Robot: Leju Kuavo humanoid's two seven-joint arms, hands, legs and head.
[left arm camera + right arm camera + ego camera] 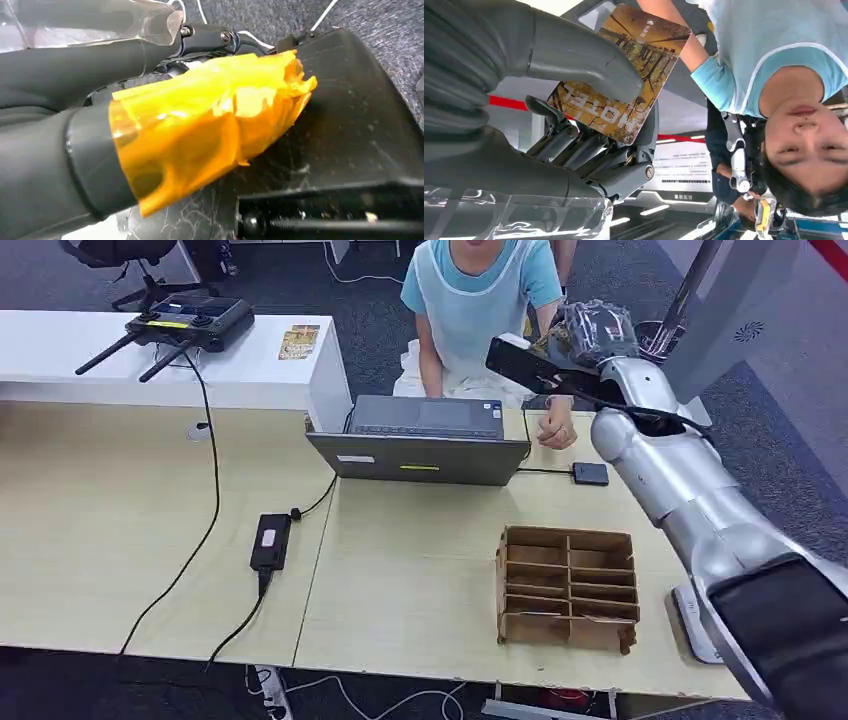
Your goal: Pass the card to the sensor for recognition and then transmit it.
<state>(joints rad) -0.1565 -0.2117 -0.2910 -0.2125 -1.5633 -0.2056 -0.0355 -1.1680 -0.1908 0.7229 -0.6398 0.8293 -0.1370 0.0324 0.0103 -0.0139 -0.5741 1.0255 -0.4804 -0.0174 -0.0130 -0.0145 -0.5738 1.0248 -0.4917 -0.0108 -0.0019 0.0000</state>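
Observation:
My right hand (592,332) is raised over the far right of the table, in front of a seated person (480,290) in a light blue shirt. It pinches a brown and gold card (624,75) printed "HOTEL" between its thick thumb (584,55) and darker fingers (589,150). The person's forearm (704,55) runs behind the card's far edge. A small black square sensor (590,473) lies on the table below that hand, wired to the laptop. My left hand (210,125), its thumb wrapped in yellow tape, hangs low and holds nothing.
A grey laptop (420,445) stands at the table's far middle, the person's hand (557,430) resting beside it. A wooden compartment box (568,585) sits near the front right. A black power brick (270,540) and cables lie to the left. A white counter (250,380) carries a remote controller (190,320).

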